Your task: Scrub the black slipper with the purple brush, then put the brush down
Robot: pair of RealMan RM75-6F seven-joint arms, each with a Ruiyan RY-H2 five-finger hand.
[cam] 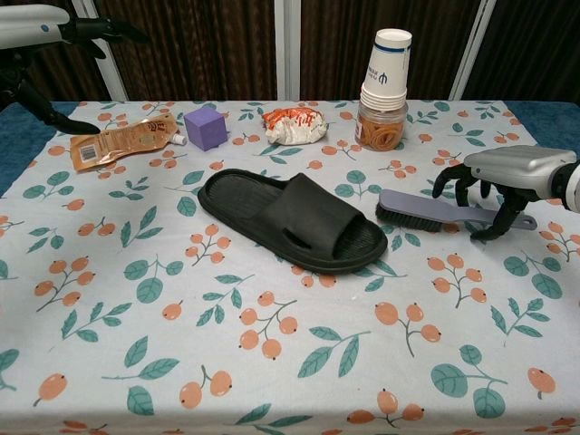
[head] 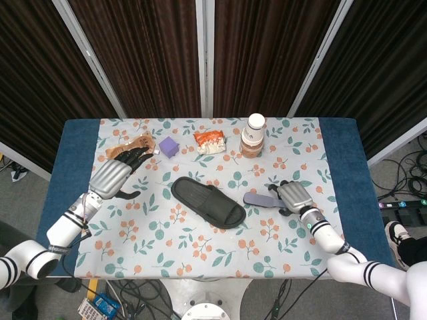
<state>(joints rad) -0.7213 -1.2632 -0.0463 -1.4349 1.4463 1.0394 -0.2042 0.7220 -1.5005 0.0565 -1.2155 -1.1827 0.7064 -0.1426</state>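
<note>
Lying on the tabletop (cam: 272,390), brush (cam: 435,210) handle partly hidden under right hand (cam: 507,177), fingers spread, not gripping; left hand (head: 115,175) open, mostly cropped in chest view; slipper (cam: 290,220) beside.

From my chest view the left hand (cam: 36,32) is cut off at the ten o'clock corner, only part of it showing. I can't tell whether the right hand's (cam: 512,172) fingers (cam: 453,181) touch the purple brush (cam: 439,210) handle they arch over. The print on the orange pouch (cam: 122,140) is too small for me to read.

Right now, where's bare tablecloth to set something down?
The whole near strip in front of the slipper is free. The left side between the slipper and the left hand is free too. It is crowded at the back row, pouch to cups, and around the brush.
</note>
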